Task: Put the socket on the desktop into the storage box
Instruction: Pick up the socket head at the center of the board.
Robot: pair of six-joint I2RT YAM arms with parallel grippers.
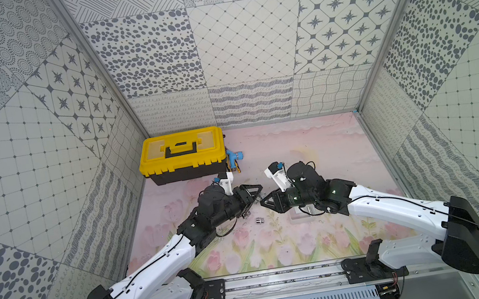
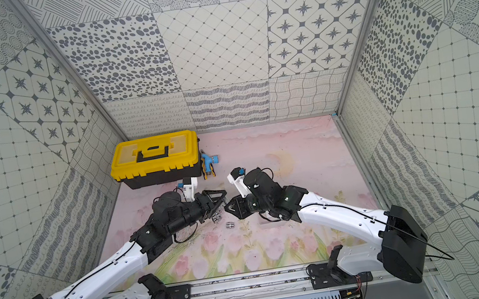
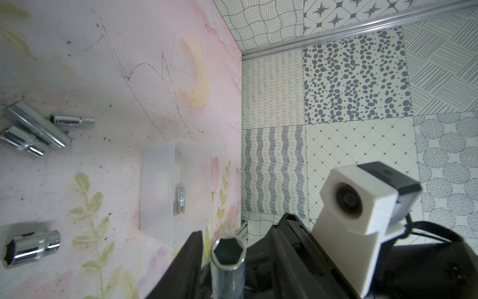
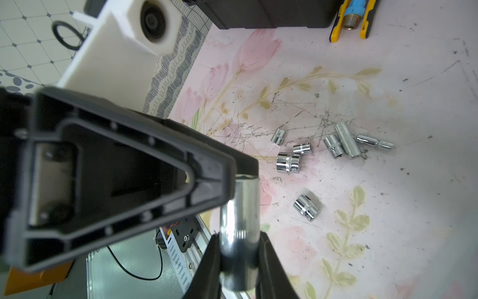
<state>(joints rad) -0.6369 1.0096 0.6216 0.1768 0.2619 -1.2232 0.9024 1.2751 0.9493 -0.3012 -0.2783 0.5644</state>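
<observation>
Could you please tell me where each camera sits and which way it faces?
Top views: high over the front rail, looking down at the table; left gripper and right gripper show.
Left wrist: on the left arm, facing the storage box; the right wrist camera shows.
Right wrist: on the right arm, facing loose sockets; its fingers clamp the long socket.
Shared: both wrist views show that socket.

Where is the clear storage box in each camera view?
Both top views: storage box right of centre, partly under the right arm.
Left wrist: storage box in the middle of the picture.
Right wrist: not in it.
Shared landmark: the lone stubby socket, seen in all four.
</observation>
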